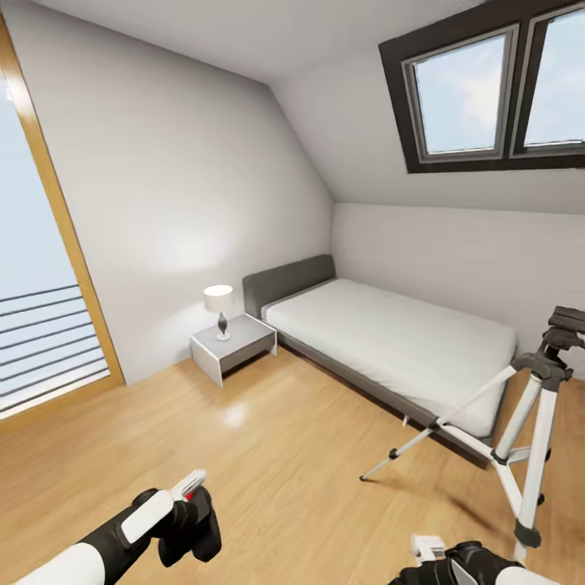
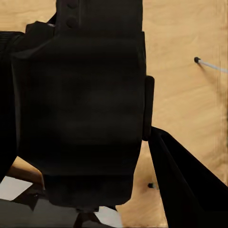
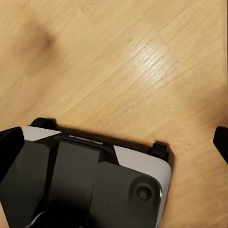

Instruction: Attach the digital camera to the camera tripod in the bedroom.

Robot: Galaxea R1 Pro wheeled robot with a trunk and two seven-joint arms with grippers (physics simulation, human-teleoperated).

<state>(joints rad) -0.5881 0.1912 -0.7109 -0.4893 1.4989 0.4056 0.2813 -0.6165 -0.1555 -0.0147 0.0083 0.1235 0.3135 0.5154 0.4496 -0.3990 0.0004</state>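
Nearest the head camera, at about seven o'clock in its picture, the left gripper point(image 1: 188, 520) is clamped around the digital camera point(image 2: 78, 109), a black boxy body with a speck of red showing beside the white finger; in the left wrist view the camera's dark bulk sits between the fingers point(image 2: 187, 187) and blocks most of the floor. The chief risk appears to be the grip itself: the camera hangs low and slightly askew, so a quick swing toward the tripod could let it slip or twist, and its underside would then meet the mount crooked. At about five o'clock the right gripper point(image 1: 455, 561) is low at the frame's edge; its wrist view shows the robot's own base over the wood floor point(image 3: 142, 57), and its fingers are spread apart. It sits close to the camera tripod point(image 1: 536, 422), which stands at four o'clock with silver legs splayed, black joints and a dark grey head near the right edge. A careless arm or base move could probably knock a leg and tip it. Beyond, at two o'clock, lies the grey bed point(image 1: 390, 333), with a nightstand point(image 1: 231, 345) and lamp point(image 1: 219, 309) at eight o'clock.
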